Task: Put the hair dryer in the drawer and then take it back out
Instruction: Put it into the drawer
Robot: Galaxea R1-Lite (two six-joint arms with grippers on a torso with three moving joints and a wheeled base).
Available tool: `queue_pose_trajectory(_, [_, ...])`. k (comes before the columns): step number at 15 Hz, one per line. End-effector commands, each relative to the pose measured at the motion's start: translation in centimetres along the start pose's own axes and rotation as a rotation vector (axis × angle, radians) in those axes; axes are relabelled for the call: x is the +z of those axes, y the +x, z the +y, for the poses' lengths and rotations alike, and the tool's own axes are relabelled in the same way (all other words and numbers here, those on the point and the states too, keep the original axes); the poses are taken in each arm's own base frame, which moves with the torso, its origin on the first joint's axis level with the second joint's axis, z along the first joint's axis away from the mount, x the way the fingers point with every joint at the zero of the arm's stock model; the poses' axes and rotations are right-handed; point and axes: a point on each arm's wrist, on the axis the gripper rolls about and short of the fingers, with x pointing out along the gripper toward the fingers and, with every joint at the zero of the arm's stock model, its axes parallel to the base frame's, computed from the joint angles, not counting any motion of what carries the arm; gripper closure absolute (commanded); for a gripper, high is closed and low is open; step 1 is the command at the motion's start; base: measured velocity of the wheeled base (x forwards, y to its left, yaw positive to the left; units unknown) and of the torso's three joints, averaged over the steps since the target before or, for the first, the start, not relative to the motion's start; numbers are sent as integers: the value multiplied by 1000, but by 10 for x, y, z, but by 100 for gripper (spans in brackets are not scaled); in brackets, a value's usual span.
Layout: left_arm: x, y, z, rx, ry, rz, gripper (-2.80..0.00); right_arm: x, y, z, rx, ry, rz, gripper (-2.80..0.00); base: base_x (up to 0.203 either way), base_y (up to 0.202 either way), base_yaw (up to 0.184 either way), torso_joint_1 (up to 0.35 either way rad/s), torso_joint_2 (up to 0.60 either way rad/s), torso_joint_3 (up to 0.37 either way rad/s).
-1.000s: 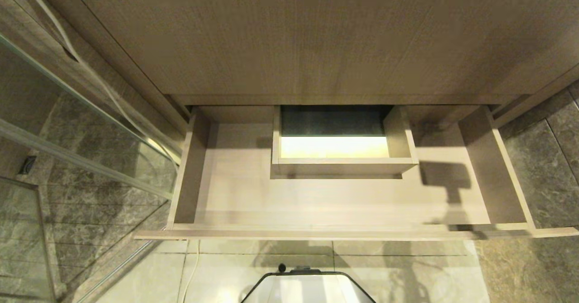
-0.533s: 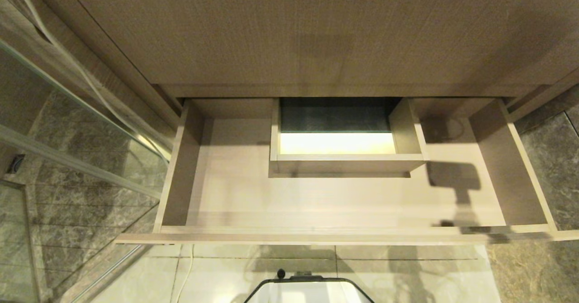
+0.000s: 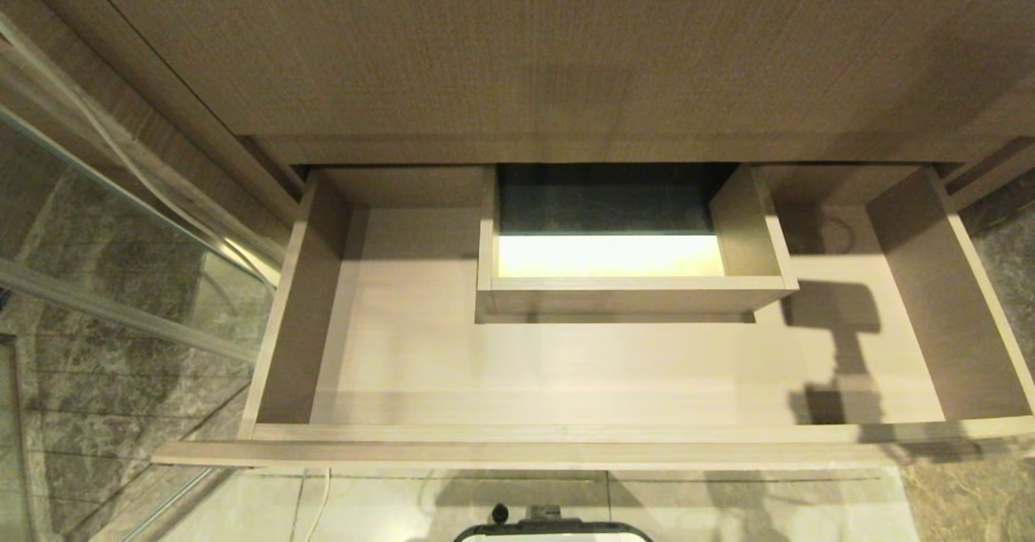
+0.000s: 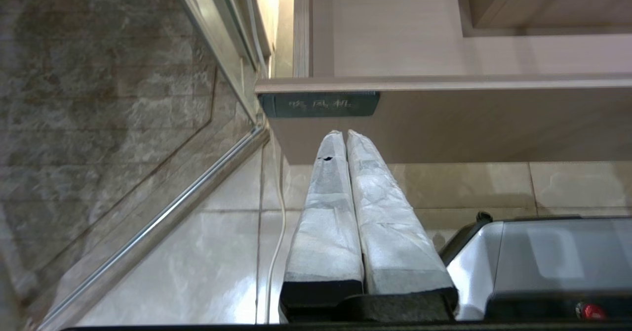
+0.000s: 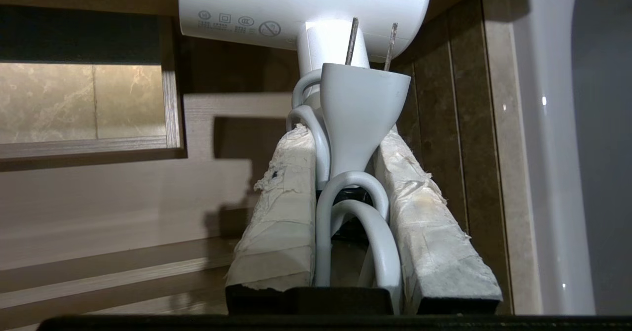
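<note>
The dryer (image 5: pixel 301 5) is clamped by its handle in the right gripper (image 5: pixel 345 138), ready for the open drawer (image 3: pixel 566 453); the left gripper (image 4: pixel 344 136) is kept closed, empty.

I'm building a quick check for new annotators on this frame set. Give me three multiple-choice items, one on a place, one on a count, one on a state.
1. Where is the hair dryer?
A. lying on the drawer floor
B. held in the right gripper
C. on the floor tiles

2. How many metal prongs stick up from the plug?
A. two
B. three
C. none

3. How does the drawer stand?
A. shut
B. pulled open
C. taken off the cabinet

Answers:
B, the right wrist view shows its handle and coiled cord clamped between the padded fingers.
A, two thin pins show against the white barrel.
B, the head view looks down onto its bare inside.

The left gripper hangs shut below the drawer front.
</note>
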Motion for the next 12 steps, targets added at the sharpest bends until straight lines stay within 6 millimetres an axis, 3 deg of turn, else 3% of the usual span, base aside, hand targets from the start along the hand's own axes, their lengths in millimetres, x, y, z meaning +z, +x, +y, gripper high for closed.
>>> queue_pose_trajectory(1, [0,0,0,1,0,-1,0,-3,-3,0,0,-2,4,0,0,0,0,-71,344,271])
queue_pose_trajectory(7, [0,0,0,1,0,1,0,-9,1,2,5,-6,32,0,0,0,0,-24,307,260])
queue_pose_trajectory(12, [0,0,0,0,0,1,0,-14,6,4,12,-16,59,0,0,0,0,-27,219,118])
